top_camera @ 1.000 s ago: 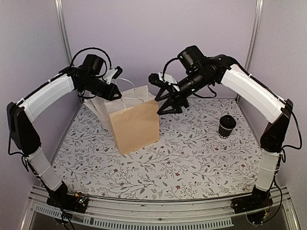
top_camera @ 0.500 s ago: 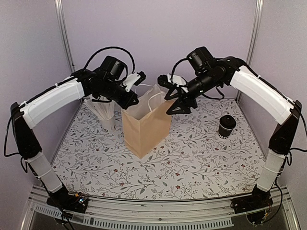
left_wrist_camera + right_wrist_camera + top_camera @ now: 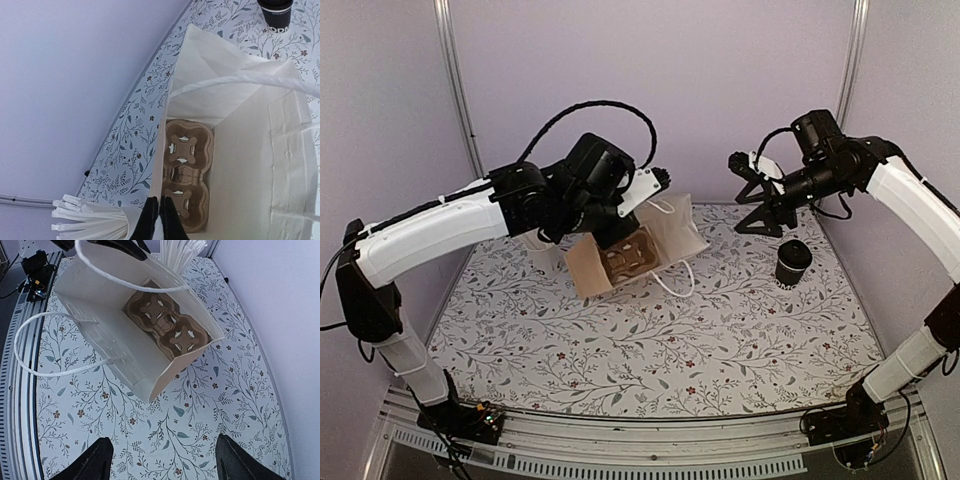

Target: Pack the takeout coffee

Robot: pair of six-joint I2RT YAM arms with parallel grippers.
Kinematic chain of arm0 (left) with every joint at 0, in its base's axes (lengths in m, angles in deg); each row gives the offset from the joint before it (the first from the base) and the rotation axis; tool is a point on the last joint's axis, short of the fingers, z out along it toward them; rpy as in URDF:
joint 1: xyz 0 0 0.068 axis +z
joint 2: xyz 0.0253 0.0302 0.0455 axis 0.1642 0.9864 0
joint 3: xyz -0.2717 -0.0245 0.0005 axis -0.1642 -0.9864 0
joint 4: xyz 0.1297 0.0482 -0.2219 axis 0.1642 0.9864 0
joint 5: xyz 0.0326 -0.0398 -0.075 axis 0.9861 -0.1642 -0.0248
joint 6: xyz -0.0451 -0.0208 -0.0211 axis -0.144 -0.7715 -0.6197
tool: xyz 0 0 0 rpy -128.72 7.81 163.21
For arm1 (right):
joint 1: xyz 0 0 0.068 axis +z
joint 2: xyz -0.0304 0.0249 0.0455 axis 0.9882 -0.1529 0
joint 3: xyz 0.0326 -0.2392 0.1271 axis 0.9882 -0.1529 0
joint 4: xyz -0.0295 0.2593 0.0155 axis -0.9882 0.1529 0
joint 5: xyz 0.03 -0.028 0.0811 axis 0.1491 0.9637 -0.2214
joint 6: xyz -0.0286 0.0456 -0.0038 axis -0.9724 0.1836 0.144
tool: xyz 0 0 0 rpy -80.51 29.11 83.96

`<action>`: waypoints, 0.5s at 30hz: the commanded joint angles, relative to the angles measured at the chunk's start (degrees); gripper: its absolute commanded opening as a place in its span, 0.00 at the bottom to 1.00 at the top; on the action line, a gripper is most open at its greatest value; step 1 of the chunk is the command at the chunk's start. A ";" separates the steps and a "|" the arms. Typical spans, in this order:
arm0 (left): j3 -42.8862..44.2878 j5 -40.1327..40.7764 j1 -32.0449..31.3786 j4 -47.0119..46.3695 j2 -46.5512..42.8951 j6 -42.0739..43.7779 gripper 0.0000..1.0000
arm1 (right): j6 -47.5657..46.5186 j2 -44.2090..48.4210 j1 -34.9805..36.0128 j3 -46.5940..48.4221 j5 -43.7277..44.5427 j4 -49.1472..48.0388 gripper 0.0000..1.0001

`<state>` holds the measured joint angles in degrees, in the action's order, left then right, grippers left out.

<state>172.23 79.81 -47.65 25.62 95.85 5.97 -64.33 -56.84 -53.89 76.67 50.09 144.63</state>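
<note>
Floral tabletop (image 3: 650, 345) fills the floor of the booth, with plain pale walls around it. Left arm (image 3: 440, 225) reaches in over the back left and bends down onto the bag. Right arm (image 3: 910, 200) is raised at the back right, its wrist hanging above the tabletop.

Paper bag (image 3: 675, 232), brown outside and white inside, sits back of centre. It is tipped over rather than upright, mouth wide open toward the front. Its base doesn't rest flat on the tabletop. White cord handles (image 3: 50, 347) loop loose from the rim.

Brown pulp cup carrier (image 3: 627, 255) lies flat against the bag's bottom, fully inside, cup holes showing.

A bunch of white sticks (image 3: 92, 222) sits just beside the bag on its left, behind the left arm.

Coffee cup (image 3: 792, 263) stands upright on the tabletop at the right, well apart from the bag, outside it, below the right wrist. Black with a black top and white lettering on the side. Nothing touches it.

Left gripper (image 3: 160, 215): fingers clenched tight on the near wall of the bag at its rim, the paper edge pinched between them.

Right gripper (image 3: 167, 460): fingers (image 3: 97, 460) spread wide apart, released, holding nothing, in the air near the bag's mouth.
</note>
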 commanded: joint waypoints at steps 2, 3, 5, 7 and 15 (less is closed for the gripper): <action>-2.51 11.34 -7.05 -3.27 -0.13 4.16 0.00 | 0.74 1.25 -2.25 -3.48 -2.30 -2.86 0.74; -3.35 12.82 -8.10 -2.74 -0.20 3.51 0.00 | 0.86 1.48 -2.33 -3.88 -2.33 -3.11 0.74; -5.52 14.08 -10.15 -2.10 -0.81 1.49 0.00 | 0.96 1.50 -2.35 -4.29 -2.31 -3.08 0.74; -8.31 14.41 -12.75 -2.16 -2.10 -1.47 0.00 | 1.05 1.39 -2.42 -4.61 -2.33 -3.08 0.74; -13.32 20.07 -24.85 -4.19 -6.04 -5.21 0.00 | 1.16 0.86 -2.44 -4.50 -3.09 -3.01 0.74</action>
<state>159.58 95.94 -67.28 23.33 93.28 3.39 -63.85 -56.81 -56.17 72.12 48.47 142.30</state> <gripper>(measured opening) 0.019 0.739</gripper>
